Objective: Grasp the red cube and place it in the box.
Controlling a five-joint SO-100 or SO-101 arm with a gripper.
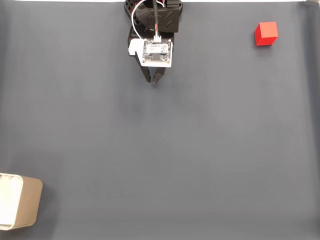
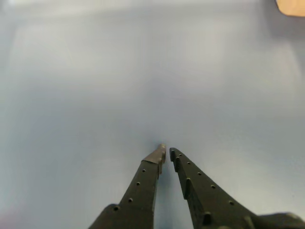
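No brand, label or legible writing can be made out on any item. Count: one red cube (image 1: 266, 33), one box (image 1: 20, 201), one gripper (image 1: 152, 79). In the fixed view, the red cube sits on the dark mat (image 1: 160, 150) at 1 o'clock, well apart from the gripper at 12 o'clock. The box stands at 8 o'clock. In the wrist view, the gripper (image 2: 167, 150) fingertips are nearly together, a narrow gap, holding nothing; the box (image 2: 291, 6) corner shows at 1 o'clock.
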